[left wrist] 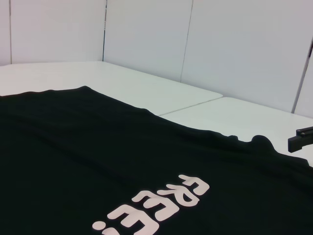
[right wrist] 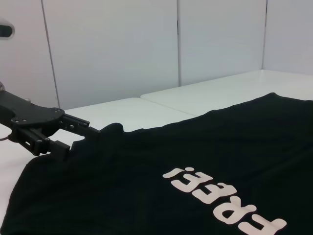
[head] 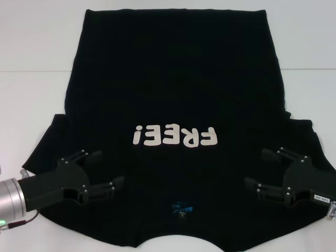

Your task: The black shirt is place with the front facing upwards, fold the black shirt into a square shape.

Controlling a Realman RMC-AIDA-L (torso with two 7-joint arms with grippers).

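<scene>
The black shirt (head: 173,94) lies spread flat, chest side up, on the white table (head: 31,47), covering most of the middle of it. Its hem runs along the far edge of the table and its collar lies at the near edge, so the white "FREE!" lettering (head: 175,137) reads upside down in the head view. A small blue neck label (head: 179,208) shows just inside the collar, near the table's near edge. The two short sleeves fan out toward the near left and near right corners.

The left gripper (head: 106,170) hangs over the left shoulder area of the shirt, near the table's near left corner, with its fingers spread wide and nothing between them. Its silver wrist reaches in from the left edge. The right gripper (head: 260,169) mirrors it over the right shoulder area, near the near right corner, fingers likewise spread wide and holding nothing. Whether either gripper's fingertips touch the cloth cannot be told.

A seam (head: 37,72) crosses the table surface from side to side and passes under the shirt. White wall panels (left wrist: 146,34) stand behind the table. In the right wrist view the left gripper appears beyond the sleeve edge, over the shirt's margin.
</scene>
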